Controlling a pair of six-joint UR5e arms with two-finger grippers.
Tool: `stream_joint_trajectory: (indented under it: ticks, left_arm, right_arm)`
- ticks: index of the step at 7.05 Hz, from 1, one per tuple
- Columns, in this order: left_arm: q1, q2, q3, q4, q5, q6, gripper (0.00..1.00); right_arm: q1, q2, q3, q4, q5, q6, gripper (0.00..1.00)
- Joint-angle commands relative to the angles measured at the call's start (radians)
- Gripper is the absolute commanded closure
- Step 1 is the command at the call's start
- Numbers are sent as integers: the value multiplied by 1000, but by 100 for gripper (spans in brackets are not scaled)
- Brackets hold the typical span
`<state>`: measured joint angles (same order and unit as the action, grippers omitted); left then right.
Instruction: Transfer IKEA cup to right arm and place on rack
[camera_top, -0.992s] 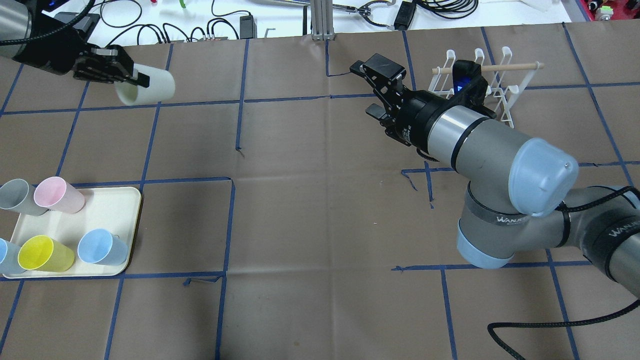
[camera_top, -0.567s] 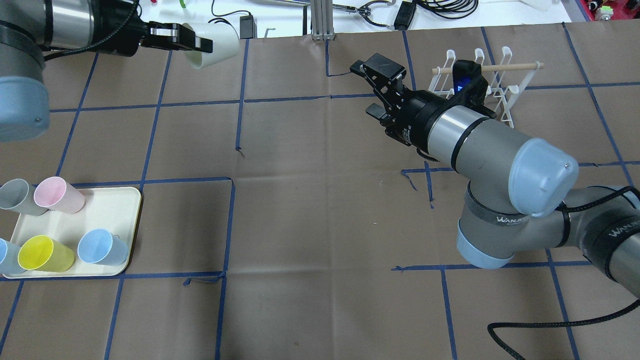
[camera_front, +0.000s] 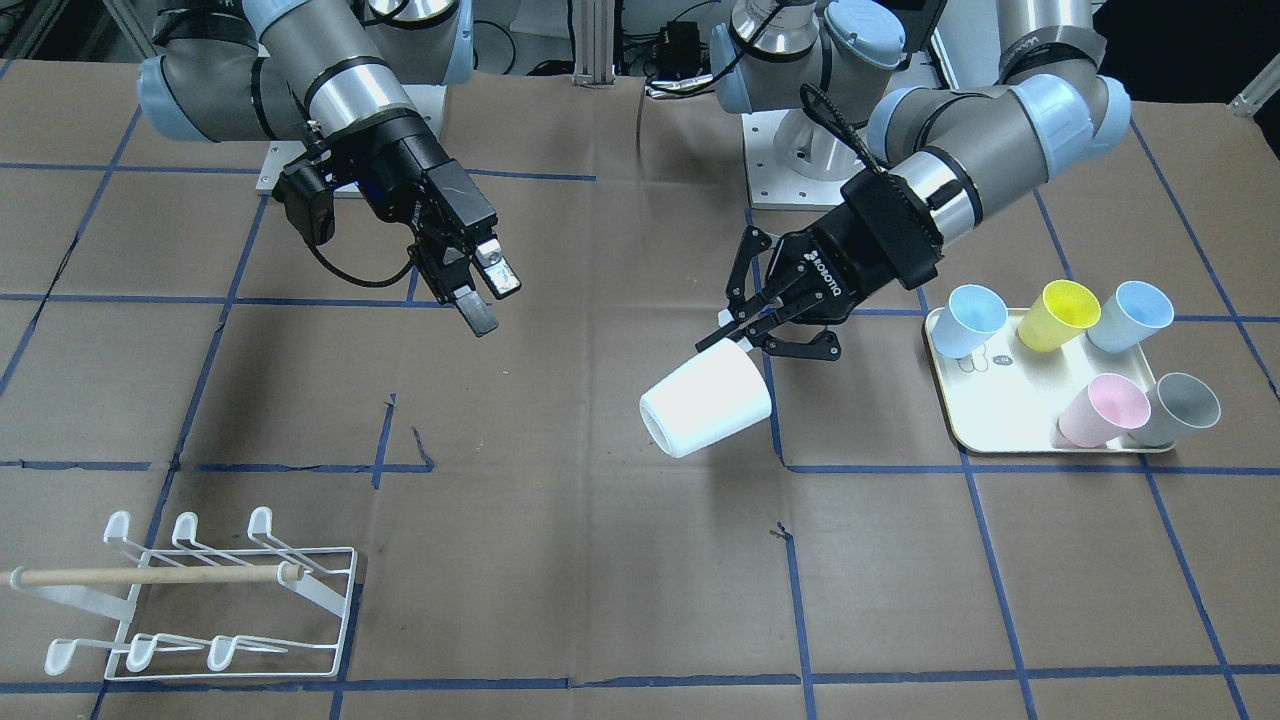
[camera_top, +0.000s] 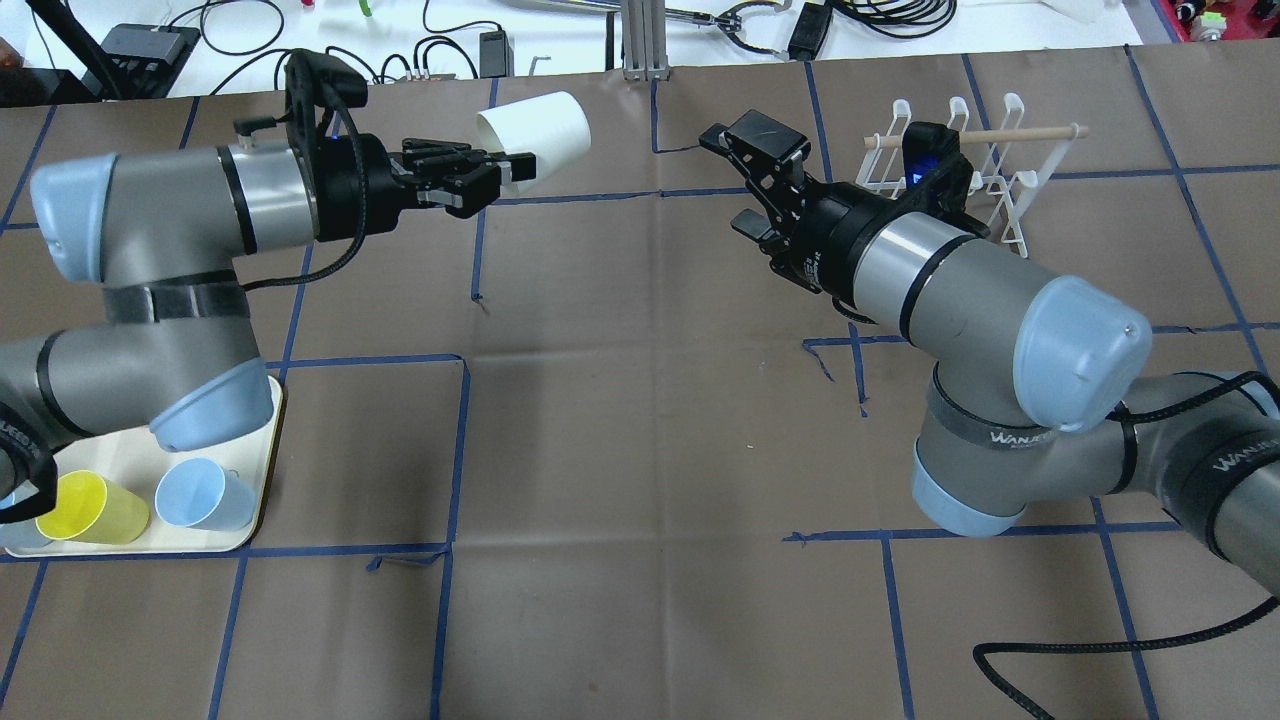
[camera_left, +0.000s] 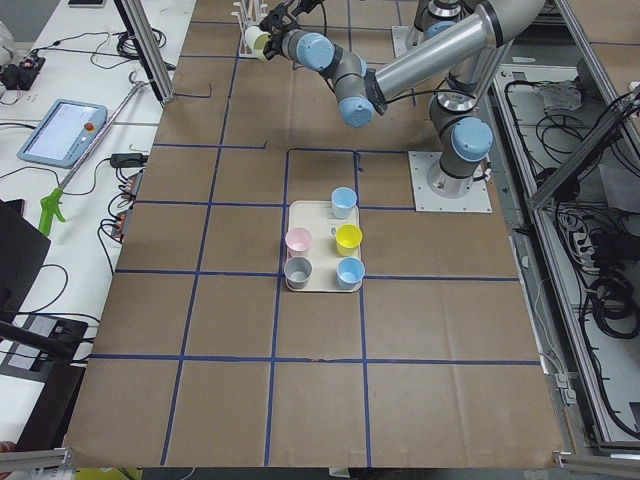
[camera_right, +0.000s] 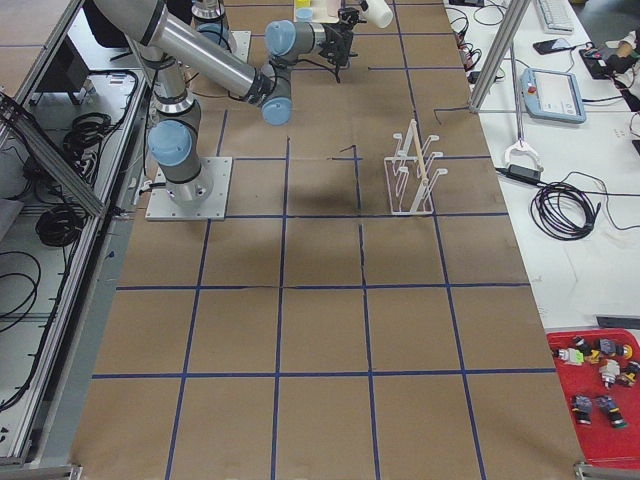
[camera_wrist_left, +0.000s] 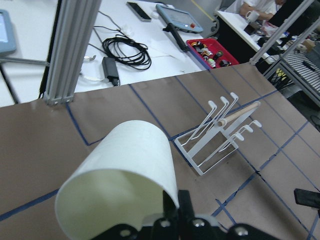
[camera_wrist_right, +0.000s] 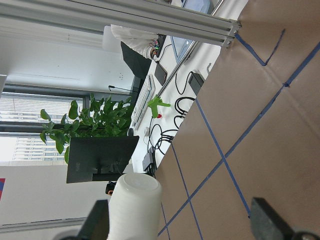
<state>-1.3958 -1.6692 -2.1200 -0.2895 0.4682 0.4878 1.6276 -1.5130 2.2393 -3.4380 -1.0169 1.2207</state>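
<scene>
The IKEA cup (camera_top: 540, 125) is white and held on its side above the far middle of the table. My left gripper (camera_top: 505, 175) is shut on its rim, its closed base pointing towards the right arm (camera_top: 930, 275). The front view shows the cup (camera_front: 705, 400) hanging below the left gripper (camera_front: 738, 338). My right gripper (camera_top: 738, 180) stands open and empty a short gap to the cup's right, also open in the front view (camera_front: 487, 292). The right wrist view sees the cup (camera_wrist_right: 135, 205) between its fingers, farther off. The rack (camera_top: 965, 165) stands behind the right wrist.
A cream tray (camera_front: 985, 425) holds several coloured cups on the robot's left. In the overhead view my left arm covers part of that tray (camera_top: 262, 480). Cables and an aluminium post (camera_top: 640, 40) lie beyond the table's far edge.
My left arm has swung the white cup from the far left corner to the far middle, turning its base towards the right gripper. The right arm has not moved.
</scene>
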Motion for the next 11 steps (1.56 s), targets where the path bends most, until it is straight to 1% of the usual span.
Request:
stream_joint_trajectory:
  ticks: [1, 2, 3, 4, 7, 8, 11]
  left_arm:
    - [-20, -93, -60, 238, -77, -3, 100]
    - [-70, -116, -57, 313, -65, -59, 100]
    - [-100, -125, -52, 379, -51, -131, 100]
    - [-104, -127, -52, 418, -22, -181, 100]
    - [-129, -121, -49, 418, 0, -209, 100]
    - [-137, -119, -49, 420, 16, -212, 100]
    - [-150, -122, -49, 420, 33, -212, 100]
  right_arm:
    - [-2, 11, 0, -3, -2, -1, 0]
    - [0, 25, -3, 6, -8, 9, 0]
    - [0, 36, -3, 10, -20, 70, 0]
    - [0, 42, -3, 14, -17, 74, 0]
    - [12, 40, -4, 51, -17, 73, 0]
    - [17, 40, -20, 53, -18, 77, 0]
    - [64, 108, -79, 53, -23, 82, 1]
